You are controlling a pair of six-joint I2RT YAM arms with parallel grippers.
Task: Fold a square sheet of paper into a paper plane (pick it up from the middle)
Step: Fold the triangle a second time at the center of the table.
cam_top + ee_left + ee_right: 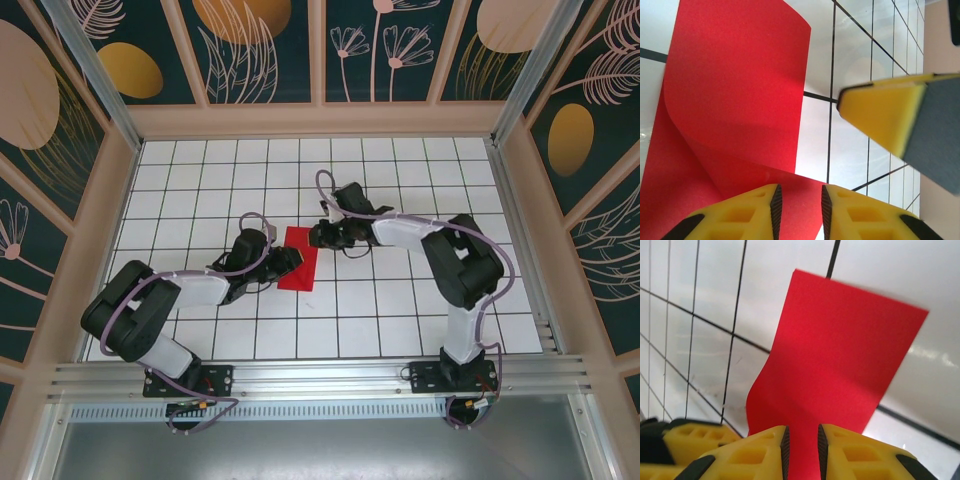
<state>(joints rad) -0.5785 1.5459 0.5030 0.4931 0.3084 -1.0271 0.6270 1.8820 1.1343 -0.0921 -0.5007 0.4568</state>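
The square sheet of paper point(298, 264) is bright red and lies mid-table, bent over on itself into a narrow rectangle. In the left wrist view its upper layer point(735, 85) curls loosely over the lower one, rounded at the left and uncreased. My left gripper point(288, 260) is at the paper's left edge; its jaws point(799, 212) stand a little apart with red paper flat across the gap. My right gripper point(320, 236) is at the far right corner, jaws point(801, 452) also slightly apart over the paper point(840, 355). Its fingertip point(885, 115) hangs close by. The paper plane is not yet folded.
The white gridded table point(400, 300) is ringed by low wooden walls point(320, 120). An aluminium rail point(320, 375) carrying both arm bases runs along the near edge. The left gripper's yellow fingers point(695, 437) sit right beside the right one.
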